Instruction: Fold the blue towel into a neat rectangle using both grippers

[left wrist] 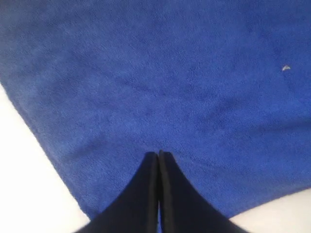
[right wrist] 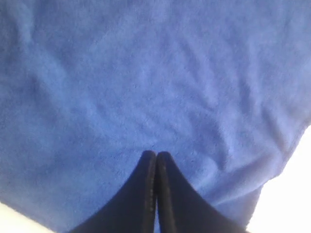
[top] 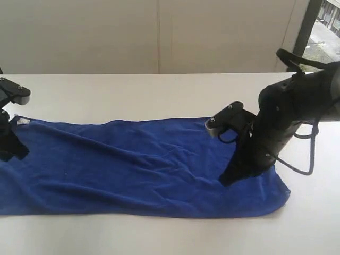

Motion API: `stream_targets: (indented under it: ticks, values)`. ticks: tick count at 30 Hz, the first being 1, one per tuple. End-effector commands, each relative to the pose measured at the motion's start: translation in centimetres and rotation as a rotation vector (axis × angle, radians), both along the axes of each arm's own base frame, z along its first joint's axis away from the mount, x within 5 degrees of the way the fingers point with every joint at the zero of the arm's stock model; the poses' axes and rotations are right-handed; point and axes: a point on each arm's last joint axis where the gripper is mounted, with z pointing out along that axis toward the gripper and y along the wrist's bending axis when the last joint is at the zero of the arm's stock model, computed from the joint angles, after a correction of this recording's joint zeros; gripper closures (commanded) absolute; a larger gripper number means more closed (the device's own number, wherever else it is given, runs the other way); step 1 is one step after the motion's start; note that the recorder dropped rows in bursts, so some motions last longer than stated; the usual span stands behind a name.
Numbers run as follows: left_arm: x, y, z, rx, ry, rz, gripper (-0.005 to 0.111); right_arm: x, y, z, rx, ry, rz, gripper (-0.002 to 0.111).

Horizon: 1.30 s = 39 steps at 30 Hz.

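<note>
Left arm (top: 10, 94): mostly cut off at the exterior view's left edge; a screwed jaw block and a dark lower body show.
Left gripper (left wrist: 158, 155): two black fingers pressed flat together, tips level, pointing down.
Right arm (top: 297, 101): bulky black body, slanting down from the right edge.
Right gripper (right wrist: 156, 154): fingers likewise closed, no gap, tips down.

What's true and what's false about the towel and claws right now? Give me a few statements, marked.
1. The blue towel lies spread out lengthwise, unfolded. True.
2. Both claws are wide open. False: the left claw and the right claw each have their fingers closed together.
3. The right claw sits on bare table, off the towel. False: it is down over the towel's right end.
4. A white tag shows at the towel's far left corner. True.
</note>
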Motion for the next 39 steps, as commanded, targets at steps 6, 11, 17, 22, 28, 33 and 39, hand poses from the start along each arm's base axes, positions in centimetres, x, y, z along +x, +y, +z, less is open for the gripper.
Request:
stream_targets:
  ticks: [6,11,17,22,28,33,39]
  values:
    - [-1.8,0.0,-2.8,-0.012,0.026,0.003,0.107,-2.0,-1.2,-2.1,-0.051,0.068,-0.045,0.108]
    - [-2.8,0.1,-3.9,-0.003,0.061,-0.002,0.107,-2.5,-1.9,-2.7,-0.077,0.088,-0.071,0.108]
    - [-3.9,0.3,-5.0,0.011,0.105,-0.008,0.107,-3.1,-3.1,-3.3,-0.080,0.112,-0.121,0.108]
    - [-4.7,0.4,-5.7,0.019,0.144,-0.010,0.107,-3.1,-3.2,-3.3,-0.083,0.121,-0.128,0.108]
    - [-5.7,0.7,-6.5,0.041,0.184,-0.018,0.107,-4.0,-3.5,-4.0,-0.100,0.153,-0.122,0.108]
    - [-6.2,0.8,-6.5,0.052,0.235,0.000,0.107,-4.9,-3.7,-4.6,-0.105,0.181,-0.137,0.108]
    - [-6.6,1.0,-6.4,0.064,0.279,0.034,0.107,-5.7,-3.9,-5.0,-0.120,0.224,-0.145,0.108]
